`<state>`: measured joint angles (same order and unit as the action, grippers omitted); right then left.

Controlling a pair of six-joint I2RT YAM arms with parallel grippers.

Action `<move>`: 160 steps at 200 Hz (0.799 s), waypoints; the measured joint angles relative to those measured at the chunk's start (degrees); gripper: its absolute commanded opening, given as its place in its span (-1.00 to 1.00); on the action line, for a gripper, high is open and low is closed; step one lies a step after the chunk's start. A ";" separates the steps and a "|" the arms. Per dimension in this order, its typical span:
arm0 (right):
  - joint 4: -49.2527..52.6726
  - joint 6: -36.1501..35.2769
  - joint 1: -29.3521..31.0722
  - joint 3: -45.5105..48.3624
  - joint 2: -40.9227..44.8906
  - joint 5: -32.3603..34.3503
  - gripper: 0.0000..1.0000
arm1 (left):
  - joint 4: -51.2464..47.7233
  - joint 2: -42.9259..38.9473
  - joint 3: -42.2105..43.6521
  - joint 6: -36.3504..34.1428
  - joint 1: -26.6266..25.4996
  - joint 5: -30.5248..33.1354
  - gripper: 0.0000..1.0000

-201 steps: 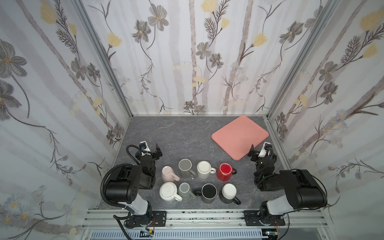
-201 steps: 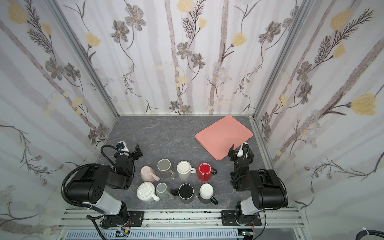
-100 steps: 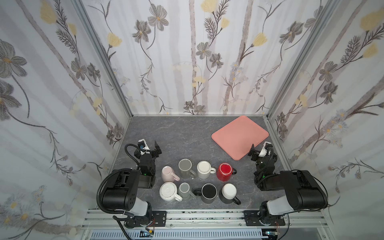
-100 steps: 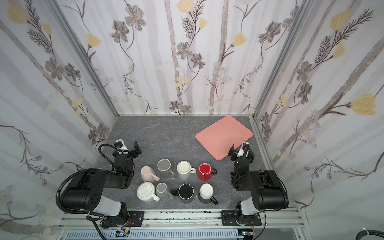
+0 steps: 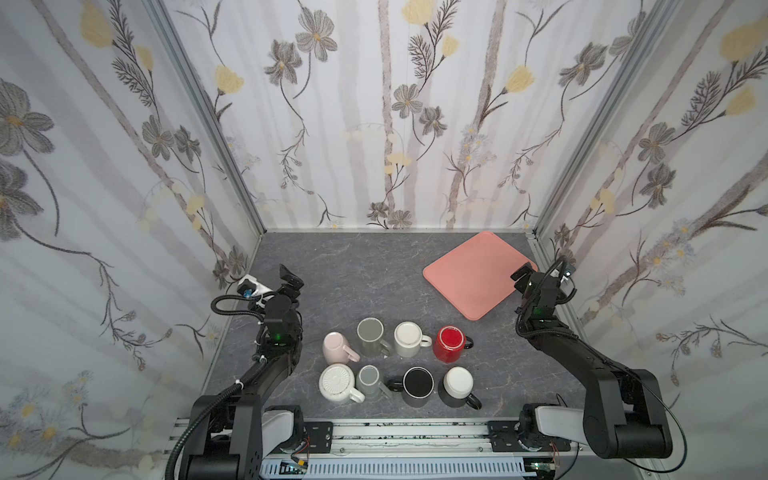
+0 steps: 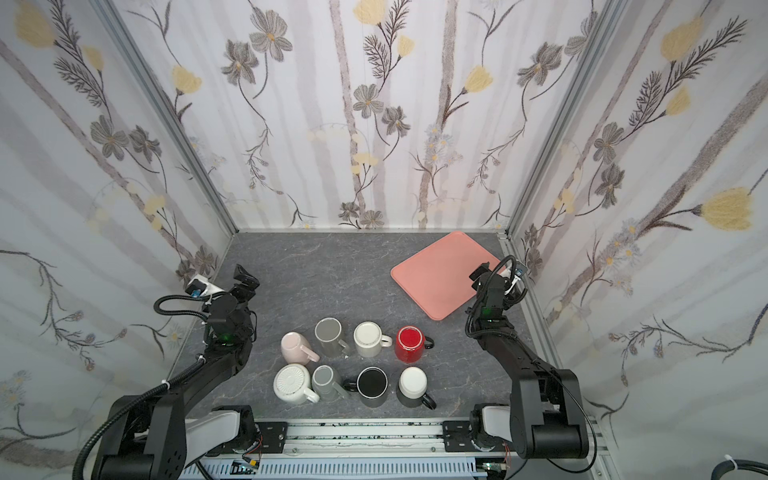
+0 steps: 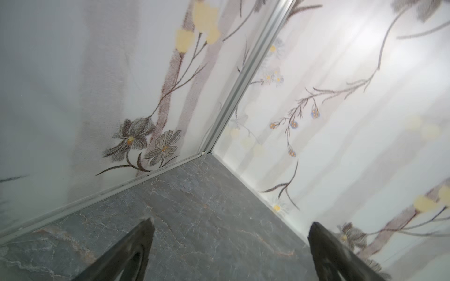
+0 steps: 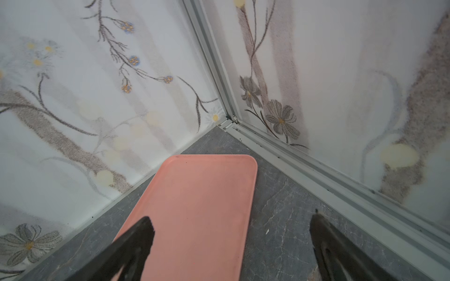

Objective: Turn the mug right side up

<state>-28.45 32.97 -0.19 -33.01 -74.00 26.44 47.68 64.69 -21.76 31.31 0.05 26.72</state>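
Observation:
Several mugs stand in two rows near the table's front edge in both top views: a pink mug (image 5: pixel 337 346), grey mug (image 5: pixel 371 334), cream mug (image 5: pixel 409 338) and red mug (image 5: pixel 451 341) behind; a white ribbed mug (image 5: pixel 337 381), light grey mug (image 5: pixel 370 380), black mug (image 5: pixel 417 385) and dark mug with a white top (image 5: pixel 458 384) in front. Most show flat bases upward. My left gripper (image 5: pixel 291 279) (image 7: pixel 231 223) hangs open over bare table, left of and behind the mugs. My right gripper (image 5: pixel 543 272) (image 8: pixel 231 216) is open at the pink tray's near right edge. Neither holds anything.
A pink tray (image 5: pixel 473 274) (image 8: pixel 199 206) lies flat at the back right of the grey table (image 5: pixel 353 270). Flower-patterned walls close in the left, back and right sides. A metal rail (image 5: pixel 395 432) runs along the front.
Both arms have unfolded and both grippers have moved away from the front edge, the right one up to the tray's edge. The mugs have not moved.

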 measured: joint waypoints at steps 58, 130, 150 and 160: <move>10.36 -1.09 5.64 -6.05 -3.56 -19.85 0.88 | -4.66 -7.13 1.44 11.45 1.16 -16.55 1.00; 22.36 -6.36 15.45 -15.93 -15.41 -33.59 0.76 | -5.77 -19.69 4.07 20.68 1.22 -22.03 1.00; 24.48 -6.93 18.51 -18.45 -19.06 -35.01 0.68 | -5.95 -23.28 5.27 21.53 1.22 -24.00 1.00; 25.29 -7.10 19.61 -19.41 -20.94 -35.69 0.65 | -6.21 -24.81 5.40 21.55 1.22 -24.50 0.98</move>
<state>-3.16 25.87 19.42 -52.42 -94.94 -9.26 41.47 39.88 -16.36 52.86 1.28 2.22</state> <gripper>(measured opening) 0.841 0.997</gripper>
